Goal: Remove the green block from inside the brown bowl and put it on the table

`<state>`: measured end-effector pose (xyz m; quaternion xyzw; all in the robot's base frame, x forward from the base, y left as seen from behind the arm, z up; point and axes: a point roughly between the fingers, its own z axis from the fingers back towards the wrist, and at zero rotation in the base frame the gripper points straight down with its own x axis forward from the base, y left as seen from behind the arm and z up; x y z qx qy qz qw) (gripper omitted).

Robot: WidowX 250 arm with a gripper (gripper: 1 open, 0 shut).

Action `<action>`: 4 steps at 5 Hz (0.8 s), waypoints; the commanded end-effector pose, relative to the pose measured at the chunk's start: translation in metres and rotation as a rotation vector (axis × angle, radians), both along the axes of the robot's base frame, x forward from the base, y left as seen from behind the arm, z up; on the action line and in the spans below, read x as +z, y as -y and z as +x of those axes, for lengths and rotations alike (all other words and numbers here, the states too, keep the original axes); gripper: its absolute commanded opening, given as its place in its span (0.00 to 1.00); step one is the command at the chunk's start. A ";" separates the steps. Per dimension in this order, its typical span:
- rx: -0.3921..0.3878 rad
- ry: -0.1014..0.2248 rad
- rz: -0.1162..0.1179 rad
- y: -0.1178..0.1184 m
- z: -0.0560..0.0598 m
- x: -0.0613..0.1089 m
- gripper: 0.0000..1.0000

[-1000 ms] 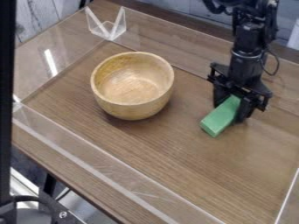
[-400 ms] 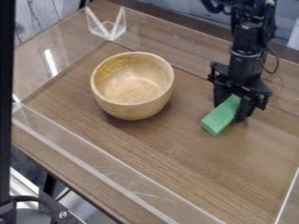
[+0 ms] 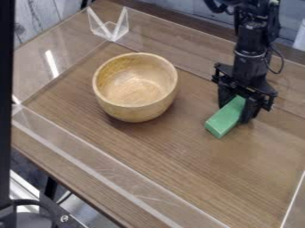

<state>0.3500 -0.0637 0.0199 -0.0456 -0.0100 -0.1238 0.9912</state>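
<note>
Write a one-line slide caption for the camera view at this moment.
Tool shut on the green block, its lower end on the table right of the empty brown bowl.

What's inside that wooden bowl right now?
Nothing visible: the brown bowl shows only bare wood, though its near wall hides a sliver. The green block sits outside on the table, gripper shut on it.

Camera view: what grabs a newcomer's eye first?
The bright green block, tilted on the table right of centre, with the black gripper pointing straight down and its jaws shut on the block's upper end. Next, the empty brown bowl, standing apart to the left.
</note>
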 end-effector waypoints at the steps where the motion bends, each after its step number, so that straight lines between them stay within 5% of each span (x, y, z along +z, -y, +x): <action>1: 0.004 0.023 -0.003 -0.003 0.002 0.007 1.00; 3: 0.029 0.100 0.004 -0.007 -0.001 0.048 1.00; 4: 0.044 0.179 0.002 -0.010 -0.003 0.083 1.00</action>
